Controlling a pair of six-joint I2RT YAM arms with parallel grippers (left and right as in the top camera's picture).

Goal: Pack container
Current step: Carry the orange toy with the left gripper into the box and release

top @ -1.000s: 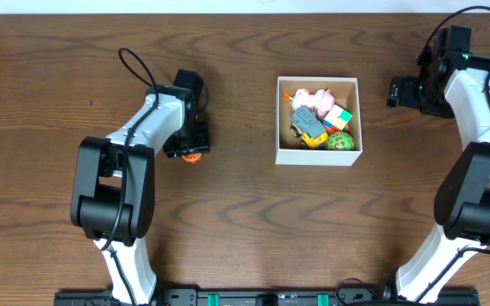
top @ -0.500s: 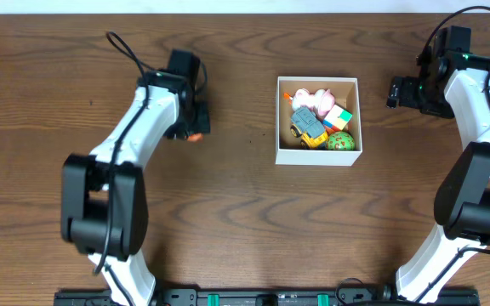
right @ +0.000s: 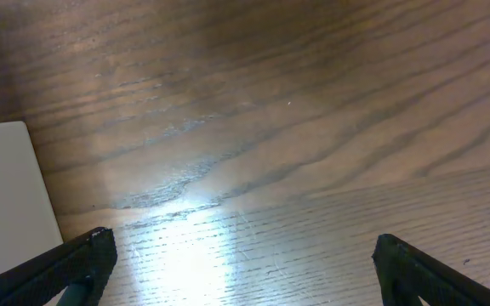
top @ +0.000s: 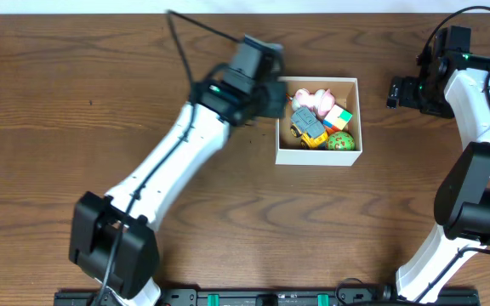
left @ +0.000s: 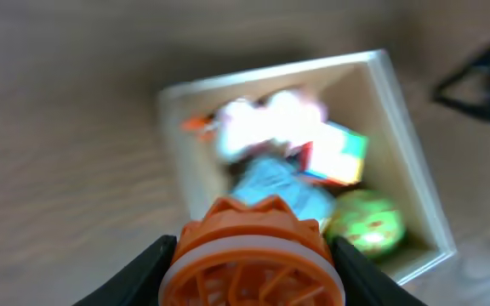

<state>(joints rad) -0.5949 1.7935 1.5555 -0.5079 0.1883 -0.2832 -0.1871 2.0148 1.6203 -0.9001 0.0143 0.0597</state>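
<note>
Container (top: pixel 318 157) noted on the table (top: pixel 356 221), right of centre toward the far side – square, shallow, open-topped, white outside, tan inside. 4 toys are seen lying in it: a pink plush (top: pixel 314 99) at the far side, a multi-coloured cube (top: pixel 339 116) just beside it, a yellow and grey vehicle (top: pixel 306 128) at the near left, and a green ball (top: pixel 340 141) in the near right corner. The left arm is stretched diagonally across the table, and its claw (left: pixel 252 251) is placed at the container's far left corner, above the rim. In the left wrist view an orange ribbed round toy (left: pixel 253 229) is seen clamped between the 2 fingers (left: pixel 139 276), lifted off the table, with the container blurred below and beyond it. What the orange toy is cannot be told more exactly. The right claw (right: pixel 243 246) is held right of the container, apart from it – its fingers are spread wide with nothing between them, and bare wood grain and part of a flat pale thing are seen beneath.
</note>
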